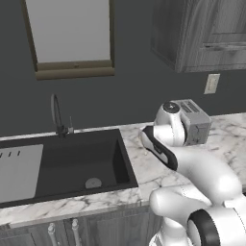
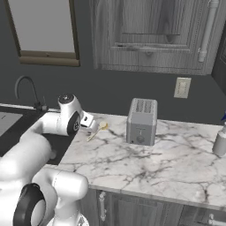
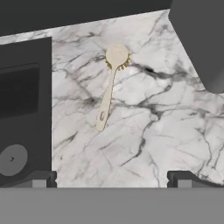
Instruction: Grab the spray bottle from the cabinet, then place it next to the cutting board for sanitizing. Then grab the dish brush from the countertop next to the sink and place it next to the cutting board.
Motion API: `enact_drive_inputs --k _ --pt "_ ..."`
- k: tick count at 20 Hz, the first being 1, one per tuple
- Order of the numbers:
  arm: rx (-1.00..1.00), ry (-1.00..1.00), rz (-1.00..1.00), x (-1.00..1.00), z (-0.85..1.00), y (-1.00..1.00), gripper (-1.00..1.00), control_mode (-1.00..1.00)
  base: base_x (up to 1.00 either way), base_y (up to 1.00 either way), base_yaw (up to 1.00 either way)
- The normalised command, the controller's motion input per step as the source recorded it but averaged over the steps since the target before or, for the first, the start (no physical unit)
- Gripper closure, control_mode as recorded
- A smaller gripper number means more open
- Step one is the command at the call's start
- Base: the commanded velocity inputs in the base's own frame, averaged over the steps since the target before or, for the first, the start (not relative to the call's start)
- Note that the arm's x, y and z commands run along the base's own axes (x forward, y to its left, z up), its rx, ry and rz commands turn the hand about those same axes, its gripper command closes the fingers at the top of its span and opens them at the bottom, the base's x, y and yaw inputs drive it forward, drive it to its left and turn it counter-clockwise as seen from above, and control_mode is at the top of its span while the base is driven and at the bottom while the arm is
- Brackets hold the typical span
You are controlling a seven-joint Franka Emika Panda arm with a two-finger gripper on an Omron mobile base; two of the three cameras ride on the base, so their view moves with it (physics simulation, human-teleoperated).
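The pale-yellow dish brush (image 3: 109, 89) lies on the white marble countertop (image 3: 144, 131) between the sink (image 3: 24, 100) and the toaster, its round head pointing toward the wall. My gripper (image 3: 111, 180) hovers above it, open, with nothing between the finger tips (image 3: 40, 179). From the right base view the gripper (image 2: 93, 125) hangs just over the brush (image 2: 98, 130), beside the sink (image 2: 11, 121). The spray bottle (image 2: 219, 142) stands on the countertop (image 2: 145, 163) at the far right edge. The dark grey cabinet (image 2: 150, 35) hangs above with its doors shut. The cutting board is out of view.
A grey toaster (image 2: 141, 121) stands on the counter right of the brush, also the toaster (image 1: 194, 120) behind my arm. A thin arched faucet (image 1: 56, 115) rises behind the sink (image 1: 72, 163). A wall outlet (image 2: 182, 87) and a window (image 1: 69, 36) are on the back wall.
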Motion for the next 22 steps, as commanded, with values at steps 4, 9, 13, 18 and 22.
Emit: enact_drive_inputs --k 4,9,13,18,22 --pt "0.00 0.03 0.00 0.37 -0.13 -0.01 -1.00 -1.00 0.00 0.00 0.00" --pt "0.00 0.06 0.00 0.37 -0.10 -0.07 -1.00 -1.00 0.00 0.00 0.00" --pt "0.00 0.04 0.00 0.30 -0.09 -0.12 -1.00 -1.00 0.00 0.00 0.00" --pt "0.00 0.05 0.00 0.38 -0.17 -0.02 -1.00 -1.00 0.00 0.00 0.00" --pt "0.00 0.04 0.00 0.35 -0.25 -0.06 -1.00 -1.00 0.00 0.00 0.00"
